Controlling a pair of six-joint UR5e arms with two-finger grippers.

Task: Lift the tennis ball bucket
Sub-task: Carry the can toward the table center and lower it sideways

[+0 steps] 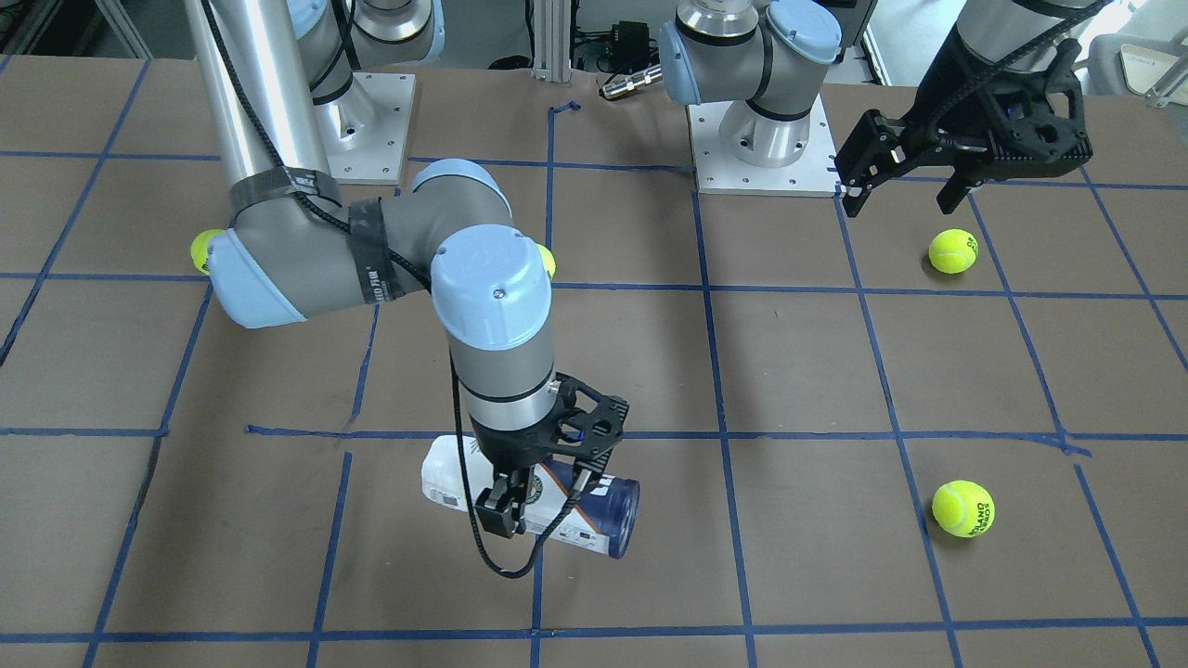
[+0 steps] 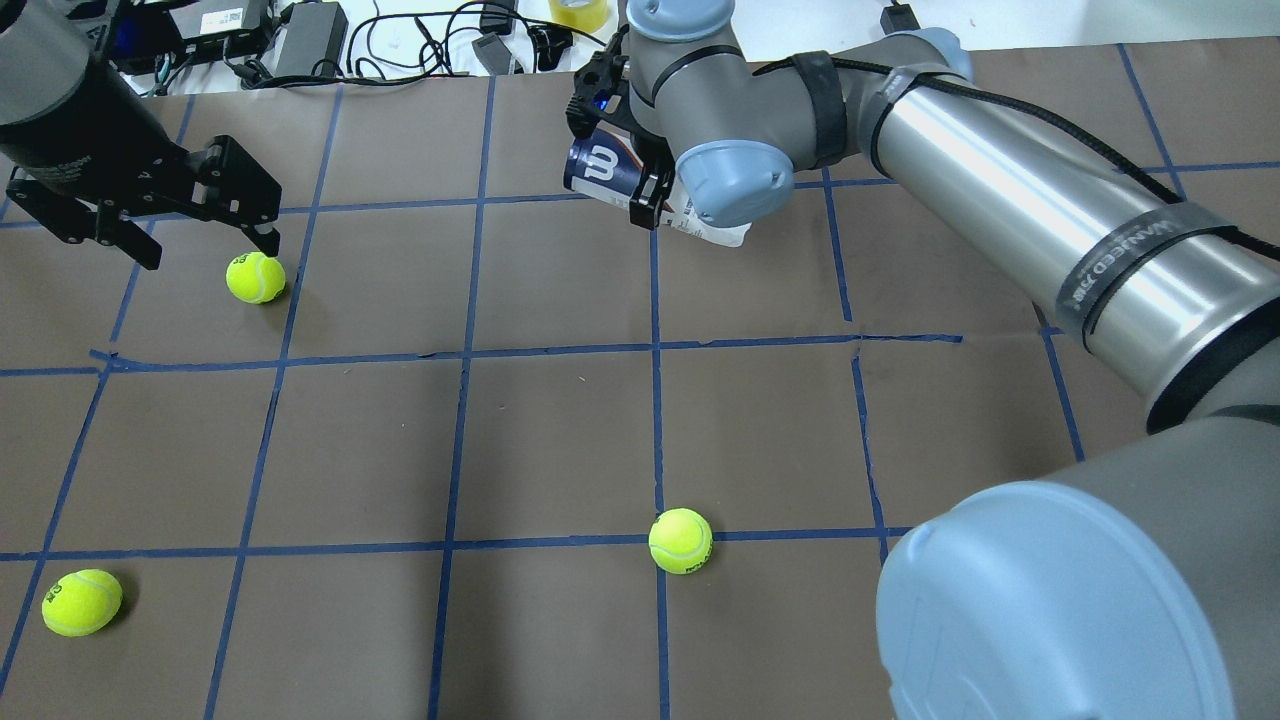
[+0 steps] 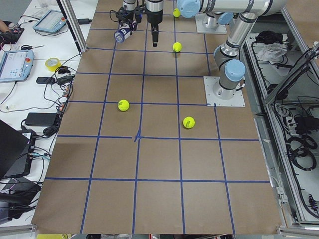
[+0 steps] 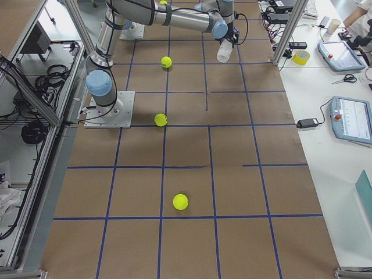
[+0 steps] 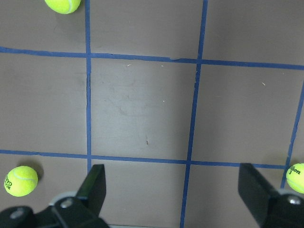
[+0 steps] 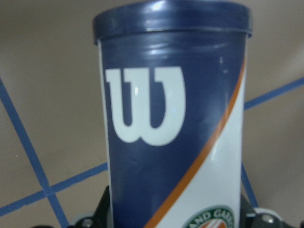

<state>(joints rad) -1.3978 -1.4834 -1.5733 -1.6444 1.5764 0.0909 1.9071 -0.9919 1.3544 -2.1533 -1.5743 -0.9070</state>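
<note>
Right pincer (image 1: 538, 503) comes straight down and pinches the can (image 1: 605, 513) at mid-length. The can is on its side, long axis crosswise to the jaws, well clear of the tabletop (image 1: 789, 575). Left pincer (image 1: 905, 197) is spread, empty, well apart.

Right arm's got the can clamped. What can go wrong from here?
1. The right gripper pinches the tennis ball bucket sideways, mid-body, on its smooth round wall; it may swivel or slip out.
2. If dropped, it would land on its side and likely roll, and the far edge of the table is close.
</note>
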